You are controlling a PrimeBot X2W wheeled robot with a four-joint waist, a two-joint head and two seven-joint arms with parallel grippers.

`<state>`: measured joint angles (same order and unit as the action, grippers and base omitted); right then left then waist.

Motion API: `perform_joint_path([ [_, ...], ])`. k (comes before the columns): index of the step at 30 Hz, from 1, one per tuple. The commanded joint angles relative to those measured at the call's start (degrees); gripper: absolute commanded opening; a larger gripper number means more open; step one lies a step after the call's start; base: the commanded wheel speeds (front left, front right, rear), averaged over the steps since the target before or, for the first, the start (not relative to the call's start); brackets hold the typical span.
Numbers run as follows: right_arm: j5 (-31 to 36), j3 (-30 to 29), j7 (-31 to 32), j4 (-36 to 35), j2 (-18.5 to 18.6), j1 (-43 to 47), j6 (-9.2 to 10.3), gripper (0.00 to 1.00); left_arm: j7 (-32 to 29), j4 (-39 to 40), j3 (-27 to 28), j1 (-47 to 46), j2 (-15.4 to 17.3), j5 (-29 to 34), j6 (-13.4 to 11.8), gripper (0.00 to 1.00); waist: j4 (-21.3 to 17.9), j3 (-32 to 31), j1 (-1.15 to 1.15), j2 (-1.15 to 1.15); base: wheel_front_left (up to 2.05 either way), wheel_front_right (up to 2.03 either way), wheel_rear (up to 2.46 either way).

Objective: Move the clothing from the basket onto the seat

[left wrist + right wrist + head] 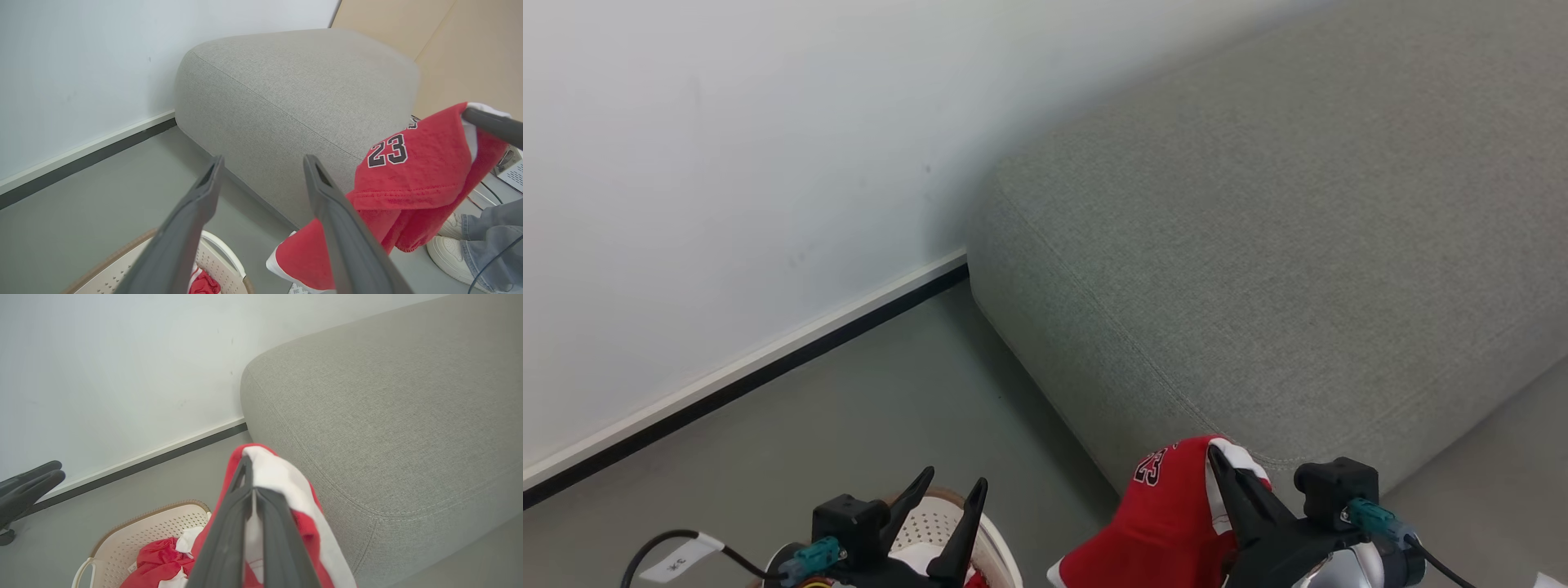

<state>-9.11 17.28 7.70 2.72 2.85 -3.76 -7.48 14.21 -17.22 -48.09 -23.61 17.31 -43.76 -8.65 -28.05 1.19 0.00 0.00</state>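
Red clothing [1168, 514] marked 23 hangs pinched at the tips of the right claw [1215, 453], which is clenched on it. It drapes down and to that claw's left, near the front edge of the seat [1258, 245] ahead. More red clothing lies in the basket [923, 527], lower left of that claw, below the left claw [954, 478], whose fingers are spread and empty

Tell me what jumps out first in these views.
A bright red jersey numbered 23 hangs pinched in the shut right tool, beside the near edge of the big grey sofa cushion. Below, the perforated cream laundry basket holds more red clothing, with the left tool open above it.
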Motion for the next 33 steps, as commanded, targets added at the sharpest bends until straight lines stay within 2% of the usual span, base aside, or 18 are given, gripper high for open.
perform_joint_path([
  [1,-0.55,-0.31,-0.51,-0.49,-0.08,0.86,-0.02,0.00,-0.32,0.03,-0.33,-0.76,0.33,0.78,0.10,1.00,-2.67,2.11,0.00,0.00,0.00,0.00,0.00],
  [12,-1.03,-0.77,-0.73,-0.78,-0.09,0.96,-0.02,0.00,-1.03,-0.50,-1.53,-2.00,-0.16,1.20,0.46,1.00,-2.88,2.95,0.00,0.00,0.00,0.00,0.00],
  [18,-1.82,-0.61,-1.22,-0.11,-0.09,-1.39,-0.02,0.00,-1.27,-0.04,-1.76,-2.18,-0.08,1.36,0.11,1.00,-2.90,3.89,0.00,0.00,0.00,0.00,0.00],
  [22,-2.10,-0.82,-0.85,-0.13,-0.01,-4.74,-0.02,0.00,-1.61,0.58,-2.42,-3.10,-0.24,2.09,0.20,1.00,-1.33,5.41,0.00,0.00,0.00,0.00,0.00],
  [28,-4.40,-1.65,-0.26,-1.71,5.69,-15.20,-0.02,0.00,-3.43,2.46,-4.28,-5.40,0.38,3.87,0.96,1.00,2.28,10.24,0.00,0.00,0.00,0.00,0.00],
  [33,-7.98,-6.73,0.44,-1.31,12.48,-25.34,-0.02,0.00,-5.15,5.97,-5.96,-8.27,1.05,6.40,1.25,1.00,6.67,15.50,0.00,0.00,0.00,0.00,0.00],
])
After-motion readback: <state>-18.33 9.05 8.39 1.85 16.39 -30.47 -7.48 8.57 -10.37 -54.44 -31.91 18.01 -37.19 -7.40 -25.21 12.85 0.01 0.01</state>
